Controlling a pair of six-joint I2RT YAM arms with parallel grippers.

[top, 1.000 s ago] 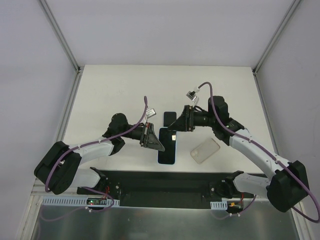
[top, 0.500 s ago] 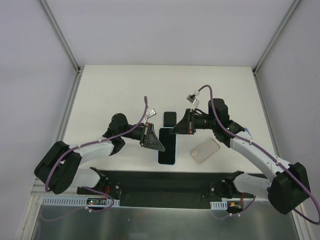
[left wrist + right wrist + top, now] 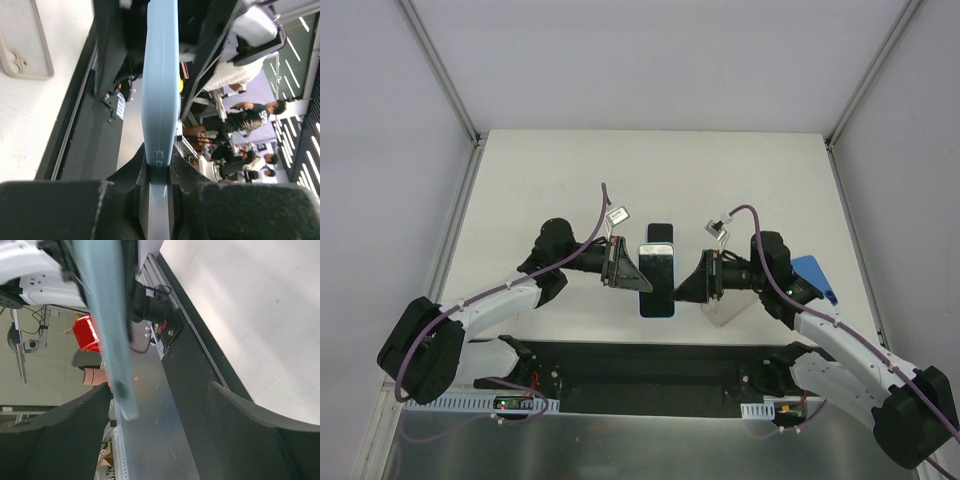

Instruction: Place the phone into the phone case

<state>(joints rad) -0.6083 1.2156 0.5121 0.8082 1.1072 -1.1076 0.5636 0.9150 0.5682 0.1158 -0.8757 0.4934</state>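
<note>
A white worktop [image 3: 570, 180] fills the space between pale walls, with a black strip [image 3: 650, 365] along its near edge where the two arms are bolted. The left hand [image 3: 638, 275] is clamped on the phone [image 3: 658, 285]. In the left wrist view its two fingers [image 3: 182, 172] press on either face of the light blue body, which shows edge-on and stands out straight from the grip. From above, the phone is held above the middle of the worktop between the two arms, its dark screen facing up. The right hand [image 3: 692, 287] reaches in from the other side with its fingers [image 3: 245, 430] spread wide. In the right wrist view the blurred edge of the phone lies in the gap, close to one finger; whether it touches cannot be told. The clear phone case [image 3: 25, 35] lies flat on the worktop just beside the phone, partly hidden beneath the right hand in the top view. A flat black object [image 3: 660, 233] lies just beyond the phone's far end. A blue object [image 3: 812, 277] lies on the worktop beside the right arm.
</note>
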